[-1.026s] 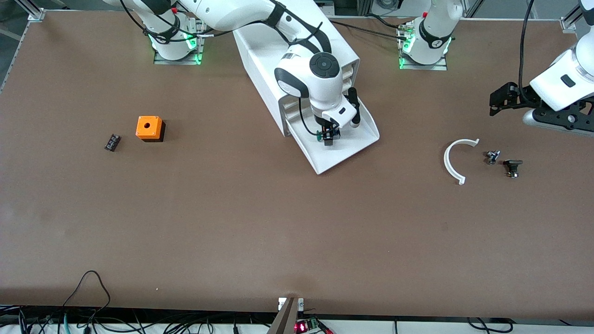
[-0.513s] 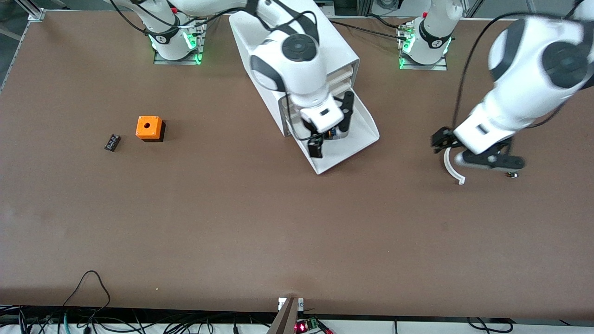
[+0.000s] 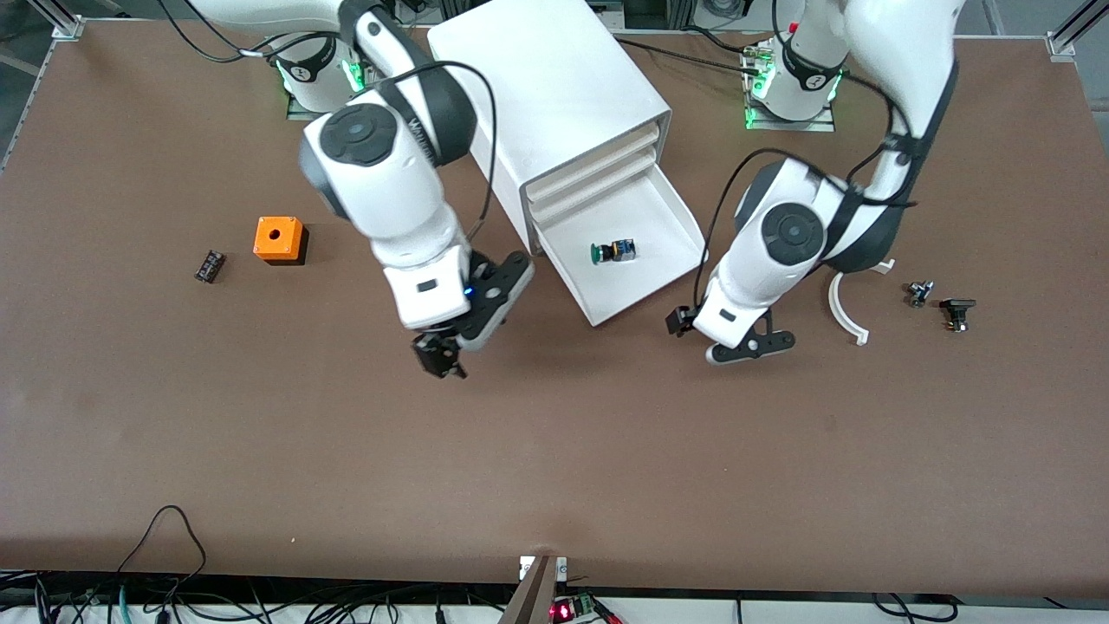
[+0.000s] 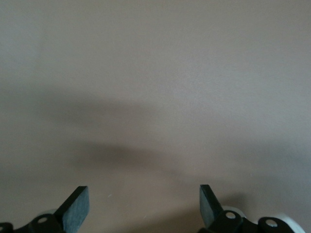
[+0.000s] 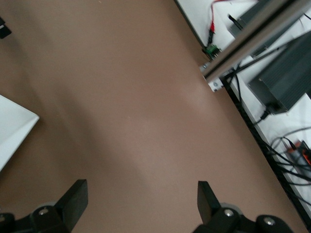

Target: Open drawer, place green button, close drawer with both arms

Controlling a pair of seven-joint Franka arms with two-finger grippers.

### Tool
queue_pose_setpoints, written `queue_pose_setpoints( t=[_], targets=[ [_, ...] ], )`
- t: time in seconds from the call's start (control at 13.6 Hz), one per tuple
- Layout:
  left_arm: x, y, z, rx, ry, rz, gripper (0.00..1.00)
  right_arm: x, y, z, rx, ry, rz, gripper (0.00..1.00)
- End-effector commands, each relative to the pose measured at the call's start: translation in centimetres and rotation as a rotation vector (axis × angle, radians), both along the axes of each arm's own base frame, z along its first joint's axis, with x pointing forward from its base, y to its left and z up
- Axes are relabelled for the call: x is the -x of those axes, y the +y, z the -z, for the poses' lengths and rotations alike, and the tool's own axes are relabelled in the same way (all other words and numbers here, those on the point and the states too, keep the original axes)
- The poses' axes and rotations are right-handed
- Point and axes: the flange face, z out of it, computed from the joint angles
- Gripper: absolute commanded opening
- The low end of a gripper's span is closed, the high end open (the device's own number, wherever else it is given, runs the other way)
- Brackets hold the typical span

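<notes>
The button (image 3: pixel 612 252) is lying in the pulled-out drawer (image 3: pixel 663 212). Both the left gripper (image 3: pixel 693 334) and right gripper (image 3: pixel 437 360) are spread wide, empty, over bare table. If it's shoved off-centre, the drawer could jam or the cabinet (image 3: pixel 554 95) get skidded.

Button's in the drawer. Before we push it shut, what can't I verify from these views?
- Drawer handle: not made out in the front view.
- The two small parts beside the white curved piece: too small to identify.
- Left hand: its wrist view shows only bare table.
- Right hand: its wrist view cuts the drawer to one corner.
</notes>
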Motion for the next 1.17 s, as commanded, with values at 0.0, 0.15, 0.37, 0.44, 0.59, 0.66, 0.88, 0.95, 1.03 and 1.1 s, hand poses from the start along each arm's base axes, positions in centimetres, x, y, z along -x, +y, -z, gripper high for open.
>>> queue_pose_setpoints(
  t=[0.0,0.15,0.37,0.44,0.59,0.66,0.88,0.95,1.03,1.1],
  targets=[
    [1.6,-1.7,3.3,-0.009,0.028,-0.048,1.00,-0.5,-5.8,0.9,0.021,0.051,0.168,1.00],
    [4.0,-2.0,5.9,-0.015,0.048,-0.125,1.00,-0.1,-10.6,1.7,0.036,0.108,0.403,1.00],
    [7.9,-4.2,6.8,-0.019,0.071,-0.165,1.00,-0.3,-17.8,2.0,0.082,0.214,0.734,1.00],
    [9.6,-5.5,6.5,-0.019,0.086,-0.177,1.00,0.1,-19.9,2.1,0.115,0.269,0.828,1.00],
    [12.5,-7.5,6.3,-0.028,0.119,-0.211,1.00,0.8,-21.1,1.8,0.122,0.325,0.983,1.00],
    [14.1,-8.8,6.3,-0.039,0.147,-0.211,1.00,0.9,-21.7,1.2,0.096,0.331,1.105,1.00],
    [19.3,-12.3,7.0,-0.057,0.208,-0.162,1.00,1.1,-24.9,-1.7,0.058,0.286,1.289,1.00],
    [20.1,-13.2,6.8,-0.054,0.212,-0.176,1.00,1.0,-26.2,-2.6,0.049,0.275,1.298,1.00],
    [20.8,-14.1,6.6,-0.051,0.216,-0.196,1.00,1.0,-28.0,-3.7,0.043,0.265,1.296,1.00],
    [21.4,-14.8,6.2,-0.045,0.216,-0.207,1.00,1.4,-29.9,-4.9,0.052,0.267,1.271,1.00]
  ],
)
